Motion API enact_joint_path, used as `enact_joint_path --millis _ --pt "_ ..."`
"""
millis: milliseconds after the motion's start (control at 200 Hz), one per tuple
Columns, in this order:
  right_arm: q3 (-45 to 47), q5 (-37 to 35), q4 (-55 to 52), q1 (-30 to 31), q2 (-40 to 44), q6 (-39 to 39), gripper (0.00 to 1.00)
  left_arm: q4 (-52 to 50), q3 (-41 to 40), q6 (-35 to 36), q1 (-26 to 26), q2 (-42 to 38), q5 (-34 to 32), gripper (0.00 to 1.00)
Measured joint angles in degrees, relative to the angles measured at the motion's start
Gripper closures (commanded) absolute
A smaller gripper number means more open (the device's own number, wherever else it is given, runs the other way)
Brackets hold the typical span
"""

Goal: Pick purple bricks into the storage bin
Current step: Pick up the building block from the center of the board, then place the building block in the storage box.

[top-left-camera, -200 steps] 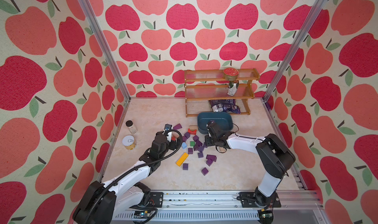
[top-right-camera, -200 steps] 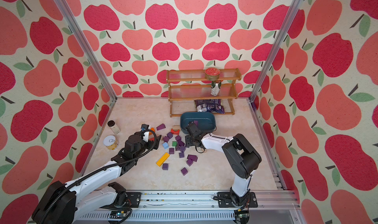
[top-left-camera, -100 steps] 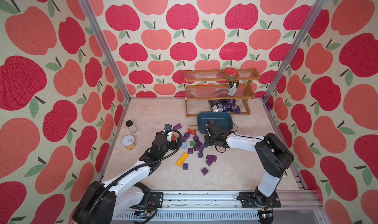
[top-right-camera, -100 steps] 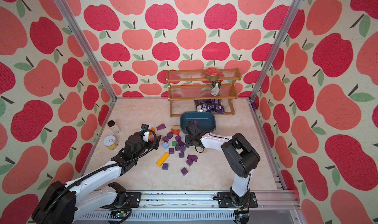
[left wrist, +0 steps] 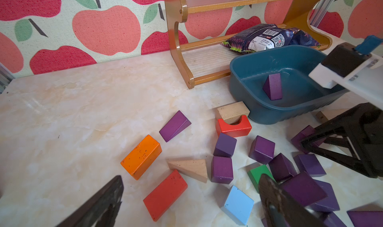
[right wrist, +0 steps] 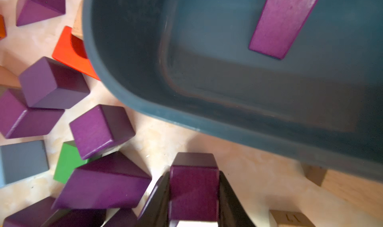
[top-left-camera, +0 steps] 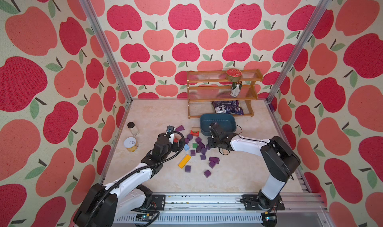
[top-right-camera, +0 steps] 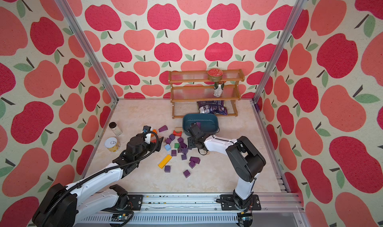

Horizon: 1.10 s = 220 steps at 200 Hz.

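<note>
Access: storage bin (top-left-camera: 226, 123) open from above (one wedge (left wrist: 273, 87) inside); shelf rack (top-left-camera: 219, 91) just behind it, purple bricks (top-left-camera: 199, 147) crowd the tabletop (top-left-camera: 238, 174) before it

Purple bricks (top-left-camera: 207, 173) scattered on worktop (top-left-camera: 161, 116) beside teal storage bin (top-left-camera: 227, 124); one wedge (left wrist: 273, 87) inside bin, one cube (right wrist: 193, 186) pinched in right tool (right wrist: 194, 205).

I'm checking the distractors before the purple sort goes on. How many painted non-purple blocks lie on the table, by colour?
Red blocks: 2
Orange block: 1
Yellow block: 1
Green block: 1
Light-blue block: 1
Total: 6
</note>
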<state>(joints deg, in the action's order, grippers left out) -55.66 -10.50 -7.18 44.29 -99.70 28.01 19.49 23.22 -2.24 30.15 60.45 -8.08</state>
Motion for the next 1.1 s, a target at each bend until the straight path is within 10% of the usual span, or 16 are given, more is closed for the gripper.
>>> enact_joint_path --millis 625,1100 --pt "2.23 -1.92 -0.44 0.20 12.66 1.29 0.72 0.00 0.00 0.00 0.00 0.00 0.63 0.01" --pt "-1.18 -1.40 -1.49 -10.73 11.72 -2.60 0.72 -0.02 0.00 0.00 0.00 -0.02 0.63 0.01"
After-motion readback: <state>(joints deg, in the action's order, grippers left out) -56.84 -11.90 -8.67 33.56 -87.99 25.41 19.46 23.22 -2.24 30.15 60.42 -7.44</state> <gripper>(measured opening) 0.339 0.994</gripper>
